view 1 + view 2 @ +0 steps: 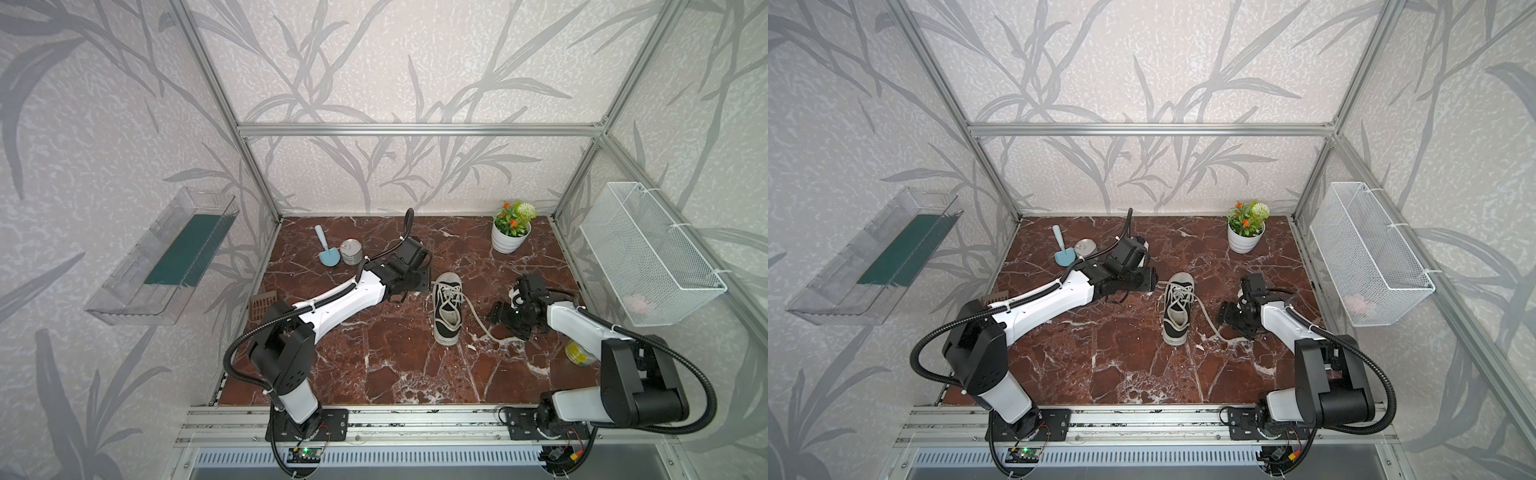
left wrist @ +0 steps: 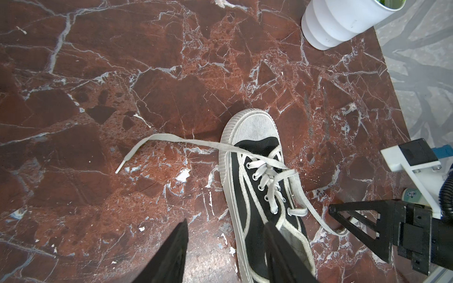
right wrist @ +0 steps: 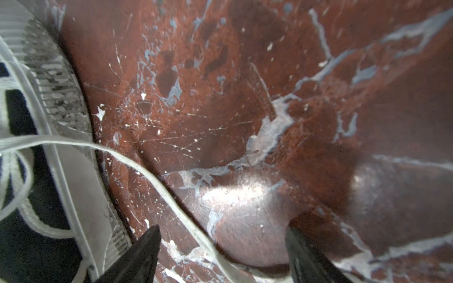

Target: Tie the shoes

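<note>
While right gripper [image 3: 223,229] gapes astride lace [image 3: 152,175] — left gripper [image 2: 226,222] open, empty.

Left gripper [image 2: 226,222] open, empty, pointing down; right gripper [image 3: 222,228] open, empty, low.

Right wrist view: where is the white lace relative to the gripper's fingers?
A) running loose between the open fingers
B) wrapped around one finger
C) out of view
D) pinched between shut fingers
A: the lace comes off the shoe and passes, unpinched, between the spread fingers of the right gripper.
</note>
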Motion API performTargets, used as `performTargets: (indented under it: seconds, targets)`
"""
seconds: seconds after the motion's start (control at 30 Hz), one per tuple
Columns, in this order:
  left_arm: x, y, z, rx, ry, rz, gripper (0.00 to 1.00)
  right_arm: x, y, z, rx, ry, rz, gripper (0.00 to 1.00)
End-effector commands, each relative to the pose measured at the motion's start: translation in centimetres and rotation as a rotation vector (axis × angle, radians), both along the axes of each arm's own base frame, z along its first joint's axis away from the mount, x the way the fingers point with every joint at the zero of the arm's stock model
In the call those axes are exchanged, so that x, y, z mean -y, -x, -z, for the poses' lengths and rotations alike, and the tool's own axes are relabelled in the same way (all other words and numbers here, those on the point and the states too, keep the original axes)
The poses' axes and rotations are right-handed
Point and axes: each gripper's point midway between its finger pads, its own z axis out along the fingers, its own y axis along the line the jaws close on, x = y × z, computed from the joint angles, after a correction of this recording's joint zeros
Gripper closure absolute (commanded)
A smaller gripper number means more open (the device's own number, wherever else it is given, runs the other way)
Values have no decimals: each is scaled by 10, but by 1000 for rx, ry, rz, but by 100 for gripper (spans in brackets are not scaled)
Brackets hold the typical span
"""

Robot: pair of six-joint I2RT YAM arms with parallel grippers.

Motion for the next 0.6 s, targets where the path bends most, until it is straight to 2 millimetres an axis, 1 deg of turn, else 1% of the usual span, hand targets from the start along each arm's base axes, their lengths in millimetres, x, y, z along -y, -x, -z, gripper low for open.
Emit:
performTargets:
  seconds: [0.0, 0.2, 0.33, 0.47, 0.57]
  targets:
    - [-4, 1, -5, 9, 14, -13, 47, -1, 37, 12, -90, 25, 3, 20]
    - [-7, 7, -3, 7, 29, -14, 47, -13, 75, 9, -114, 20, -1, 19]
    - [-12, 15, -1, -2, 33, -18, 47, -25, 101, 11, -128, 13, -32, 20]
    - [-17, 21, 1, -6, 44, -26, 47, -27, 116, 13, -133, 34, -48, 20]
    - [-19, 24, 3, -12, 54, -33, 47, -22, 122, 15, -145, 61, -42, 22]
